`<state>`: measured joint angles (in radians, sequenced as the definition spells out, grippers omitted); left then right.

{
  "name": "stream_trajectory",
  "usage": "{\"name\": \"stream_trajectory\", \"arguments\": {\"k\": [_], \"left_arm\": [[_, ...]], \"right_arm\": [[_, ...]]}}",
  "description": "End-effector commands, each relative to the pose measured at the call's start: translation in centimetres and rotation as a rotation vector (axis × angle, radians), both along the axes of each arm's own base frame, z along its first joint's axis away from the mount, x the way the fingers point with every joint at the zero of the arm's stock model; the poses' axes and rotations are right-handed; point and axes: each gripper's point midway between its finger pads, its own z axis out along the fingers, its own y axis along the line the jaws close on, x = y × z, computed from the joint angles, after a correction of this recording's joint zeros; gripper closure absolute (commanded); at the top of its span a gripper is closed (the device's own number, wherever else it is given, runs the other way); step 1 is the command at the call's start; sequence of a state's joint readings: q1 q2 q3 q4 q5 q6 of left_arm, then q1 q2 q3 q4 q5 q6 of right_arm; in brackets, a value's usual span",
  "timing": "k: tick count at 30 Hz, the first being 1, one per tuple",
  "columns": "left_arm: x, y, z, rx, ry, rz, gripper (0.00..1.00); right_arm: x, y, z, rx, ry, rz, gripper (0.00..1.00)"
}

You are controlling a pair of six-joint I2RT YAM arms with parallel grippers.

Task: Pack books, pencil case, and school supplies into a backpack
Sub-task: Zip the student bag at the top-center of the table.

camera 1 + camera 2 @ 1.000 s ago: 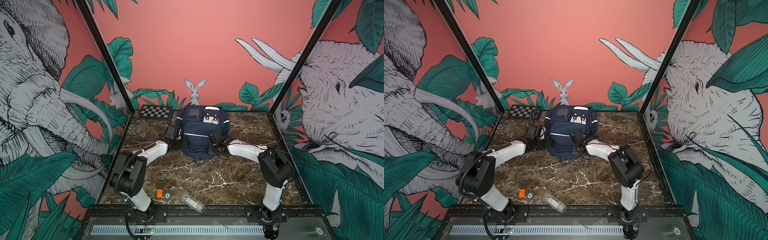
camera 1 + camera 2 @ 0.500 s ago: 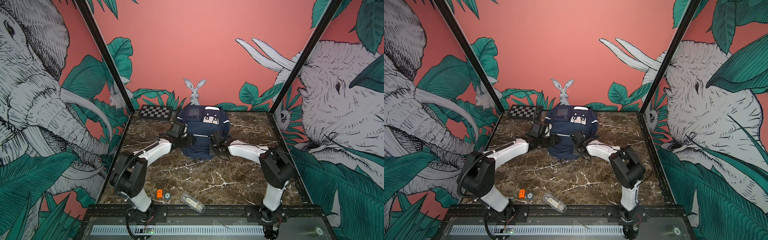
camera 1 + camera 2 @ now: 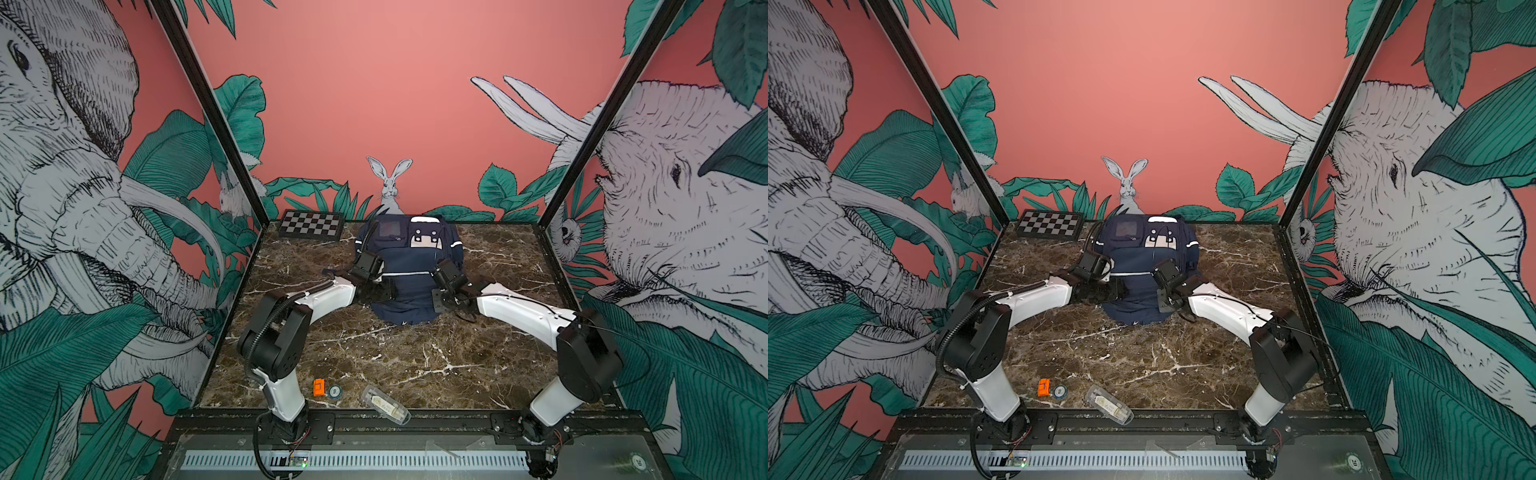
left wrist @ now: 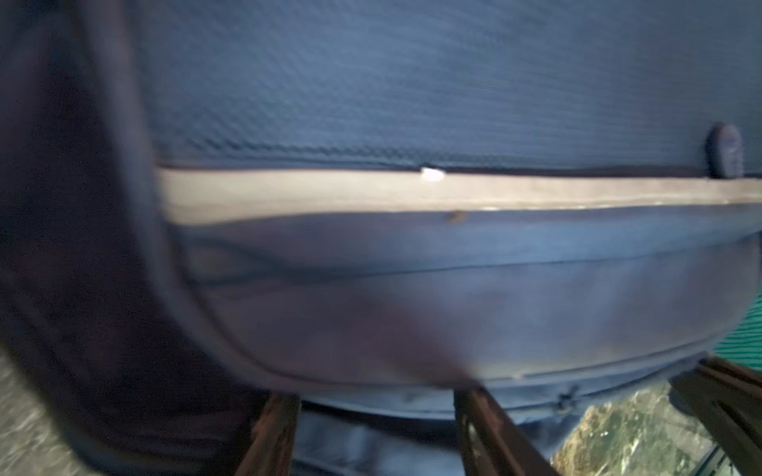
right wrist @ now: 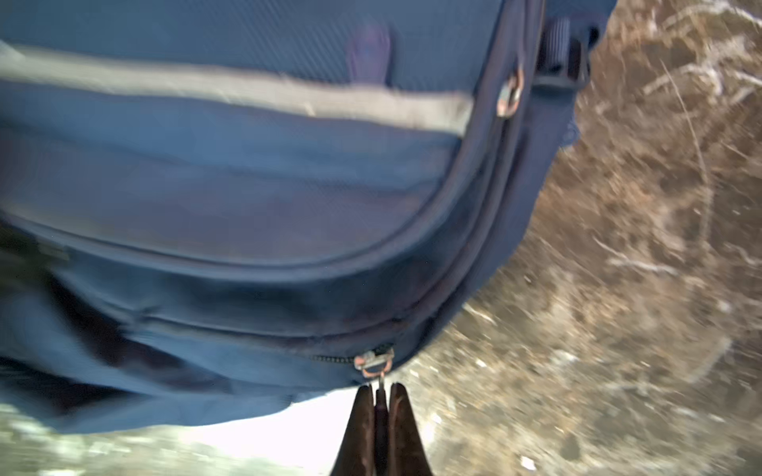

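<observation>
**Working the backpack zip, supplies still outside**

Found lying front-up at the back middle of the table (image 3: 415, 365), just beside the chessboard (image 3: 311, 224): the backpack (image 3: 409, 257). Pinched tight in the right gripper (image 5: 381, 389), jaws fully closed: the zip pull (image 5: 377, 364) on the bag's outer curved track. Parked at the opposite flank: the left gripper (image 4: 375, 395), jaws apart at a middling gap, with the bag's lower rim running across them. Cannot tell whether they touch the cloth, too blurred. No books in view anywhere. Lying at the near edge, well apart from the bag: a clear case (image 3: 384, 409), likely the pencil case, and near it an orange piece (image 3: 318, 387).

Judged as the zip step, probably opening, given the items left outside; direction not readable. Next move calls for bracing the bag with the left side, then dragging the pull along the curve in line with the teeth, without letting the thin tab slip
</observation>
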<state>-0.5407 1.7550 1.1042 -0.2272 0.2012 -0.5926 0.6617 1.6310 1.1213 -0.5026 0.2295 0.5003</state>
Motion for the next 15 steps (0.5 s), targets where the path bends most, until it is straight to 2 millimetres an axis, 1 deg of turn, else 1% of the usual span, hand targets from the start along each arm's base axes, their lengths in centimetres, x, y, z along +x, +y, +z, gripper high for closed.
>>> {"name": "stream_trajectory", "arguments": {"k": [1,2,4,6,8,11,13,15], "left_arm": [[-0.5,3.6,-2.4,0.100,0.051,0.056,0.38],[-0.4,4.4,-2.7,0.102,0.061,0.074,0.39],[0.1,6.0,-3.0,0.109,0.069,0.109,0.38],[0.7,7.4,-3.1,0.113,0.079,0.136,0.38],[1.6,8.6,-2.8,0.130,0.064,0.158,0.38],[2.8,9.3,-2.4,0.135,0.067,0.167,0.37],[3.6,9.1,-2.0,0.104,0.068,0.170,0.37],[3.8,8.4,-0.6,0.032,0.042,0.166,0.37]], "right_arm": [[-1.3,-4.9,-1.5,-0.141,0.061,-0.058,1.00],[-1.2,-5.3,-0.7,-0.125,0.040,-0.072,1.00],[-1.2,-5.8,-0.4,-0.124,0.031,-0.079,1.00],[-1.5,-4.9,0.0,-0.060,0.031,-0.062,1.00],[-2.3,-2.7,0.1,0.052,0.036,-0.020,1.00],[-3.7,0.0,0.5,0.079,0.045,0.045,1.00],[-4.7,1.9,0.5,0.100,0.060,0.086,1.00],[-5.2,3.5,0.2,0.119,0.067,0.110,1.00]]}}
